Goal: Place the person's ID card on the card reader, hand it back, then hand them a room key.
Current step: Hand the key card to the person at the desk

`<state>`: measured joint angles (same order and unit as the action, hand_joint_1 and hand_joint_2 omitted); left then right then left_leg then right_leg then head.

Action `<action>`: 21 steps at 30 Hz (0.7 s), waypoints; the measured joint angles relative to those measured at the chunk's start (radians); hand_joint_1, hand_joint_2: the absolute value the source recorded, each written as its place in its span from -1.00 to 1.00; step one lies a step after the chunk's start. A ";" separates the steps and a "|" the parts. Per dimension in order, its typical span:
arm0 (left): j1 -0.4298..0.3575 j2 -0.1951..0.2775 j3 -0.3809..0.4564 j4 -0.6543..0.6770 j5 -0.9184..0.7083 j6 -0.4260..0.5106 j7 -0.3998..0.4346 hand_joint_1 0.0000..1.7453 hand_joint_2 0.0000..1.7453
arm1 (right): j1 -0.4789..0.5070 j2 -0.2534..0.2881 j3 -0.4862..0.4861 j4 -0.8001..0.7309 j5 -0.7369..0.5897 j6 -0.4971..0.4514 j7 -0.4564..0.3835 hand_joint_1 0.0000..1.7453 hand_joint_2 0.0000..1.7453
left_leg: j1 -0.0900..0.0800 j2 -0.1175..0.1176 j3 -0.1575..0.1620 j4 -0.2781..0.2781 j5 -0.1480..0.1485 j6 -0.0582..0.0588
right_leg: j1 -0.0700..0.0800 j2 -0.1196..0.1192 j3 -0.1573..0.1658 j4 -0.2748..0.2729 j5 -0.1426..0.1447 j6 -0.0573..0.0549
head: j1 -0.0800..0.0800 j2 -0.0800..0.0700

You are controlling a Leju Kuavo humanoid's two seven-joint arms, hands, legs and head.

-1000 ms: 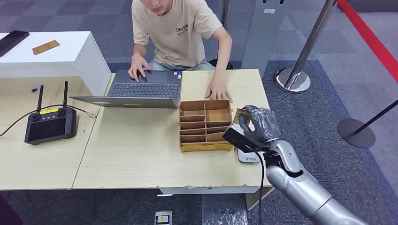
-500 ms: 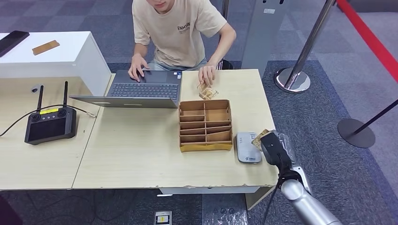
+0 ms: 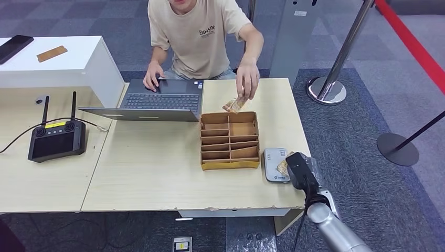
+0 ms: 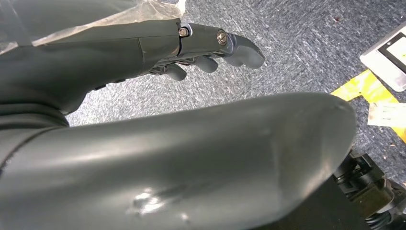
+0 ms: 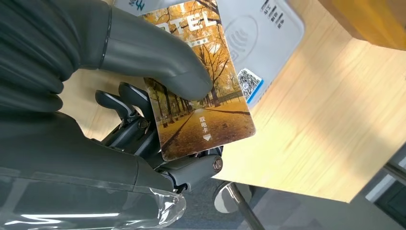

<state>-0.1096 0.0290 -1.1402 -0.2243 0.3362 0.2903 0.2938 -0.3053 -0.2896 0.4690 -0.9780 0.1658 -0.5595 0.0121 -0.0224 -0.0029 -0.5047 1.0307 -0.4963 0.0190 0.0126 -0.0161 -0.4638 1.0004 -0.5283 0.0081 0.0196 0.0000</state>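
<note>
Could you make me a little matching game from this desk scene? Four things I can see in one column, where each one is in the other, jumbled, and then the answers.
Things:
1. autumn-picture card
2. grey card reader
3. laptop
4. black controller with two antennas

Places:
A. far left on the table
B. in front of the seated person, lid open
C. held by the robot's right hand, thumb pressed on it
D. flat on the table, right of the cardboard box

Pairs: 1-C, 2-D, 3-B, 4-A
</note>
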 joint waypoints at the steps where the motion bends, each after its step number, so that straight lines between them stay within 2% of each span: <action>1: 0.000 0.000 0.000 0.000 0.000 0.000 0.001 -1.00 -1.00 | -0.004 0.005 0.000 0.010 0.002 -0.002 -0.001 1.00 1.00 | 0.000 0.000 0.000 0.000 0.000 0.000 | 0.000 0.000 0.000 0.000 0.000 0.000 | 0.000 0.000; 13: 0.000 0.000 0.000 0.000 0.000 0.000 -0.001 -1.00 -1.00 | -0.028 0.028 0.014 0.078 0.029 -0.046 0.030 1.00 1.00 | 0.000 0.001 0.002 0.000 0.002 0.001 | 0.000 0.000 0.001 0.000 0.003 0.001 | 0.000 0.000; 18: 0.001 0.001 0.000 0.000 0.000 0.000 -0.002 -1.00 -1.00 | -0.027 0.014 0.013 0.066 0.020 -0.072 0.026 1.00 1.00 | 0.000 0.000 0.002 0.000 0.002 0.001 | 0.000 0.000 0.001 0.000 0.004 0.001 | 0.000 0.000; 21: 0.001 0.001 0.000 0.001 0.000 0.000 -0.002 -1.00 -1.00 | -0.024 -0.011 0.009 0.023 0.050 -0.088 0.057 1.00 1.00 | 0.000 0.001 0.002 0.000 0.003 0.001 | 0.000 0.000 0.001 0.000 0.004 0.001 | 0.000 0.000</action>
<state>-0.1087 0.0302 -1.1402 -0.2235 0.3362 0.2907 0.2917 -0.3294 -0.3005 0.4777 -0.9553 0.2162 -0.6476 0.0693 -0.0226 -0.0022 -0.5030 1.0310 -0.4937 0.0196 0.0121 -0.0157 -0.4626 0.9999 -0.5243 0.0092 0.0197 0.0000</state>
